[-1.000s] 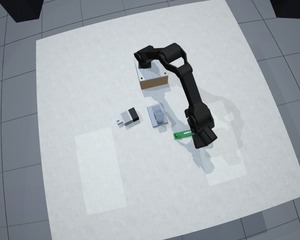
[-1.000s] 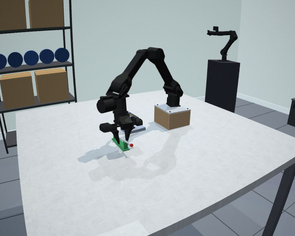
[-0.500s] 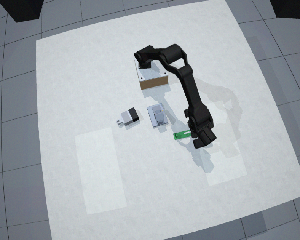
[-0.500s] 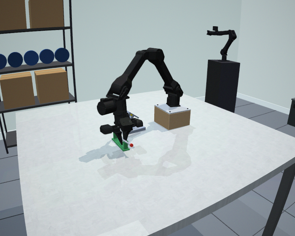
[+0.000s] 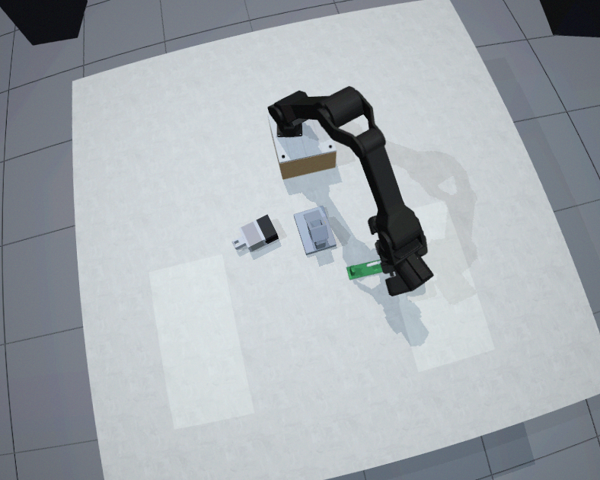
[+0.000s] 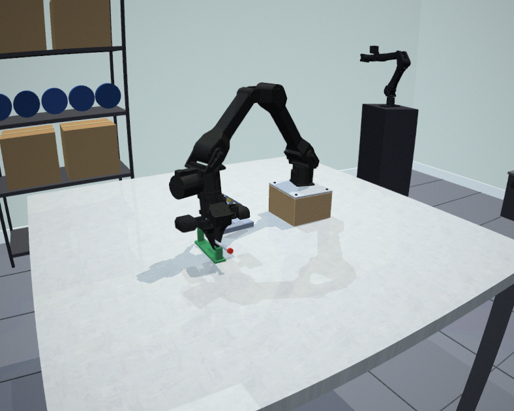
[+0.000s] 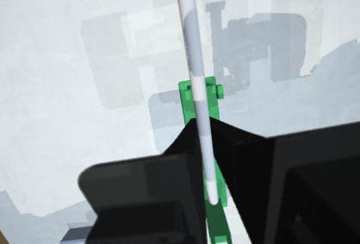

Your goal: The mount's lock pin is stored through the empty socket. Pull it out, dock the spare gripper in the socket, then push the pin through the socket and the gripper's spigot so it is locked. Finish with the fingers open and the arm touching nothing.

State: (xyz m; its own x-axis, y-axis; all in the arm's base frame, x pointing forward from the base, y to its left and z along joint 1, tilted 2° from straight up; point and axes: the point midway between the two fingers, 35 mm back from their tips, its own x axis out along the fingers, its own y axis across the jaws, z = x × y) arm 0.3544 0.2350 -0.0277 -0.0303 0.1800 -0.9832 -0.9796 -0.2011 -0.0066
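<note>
The green cradle (image 5: 365, 270) (image 6: 209, 251) (image 7: 213, 109) stands on the table. The white lock pin (image 6: 223, 246) (image 7: 194, 59) lies along it, its red head past the near post. My gripper (image 5: 388, 270) (image 6: 214, 246) (image 7: 200, 122) points down over the cradle, shut on the pin's shaft. Whether the pin is lifted off the posts, I cannot tell. The blue-grey mount (image 5: 317, 229) (image 6: 246, 226) stands beside the cradle, with no pin seen in its socket; the arm hides much of it in the exterior view. The spare gripper (image 5: 252, 235) lies beyond the mount, spigot pointing away from it.
The arm's wooden base block (image 5: 308, 164) (image 6: 312, 209) stands behind the mount. The arm reaches from it over the right side of the table (image 5: 300, 361) (image 6: 336, 318). A shelf rack (image 6: 58, 115) and a second arm on a black pedestal (image 6: 383, 150) stand away from the table.
</note>
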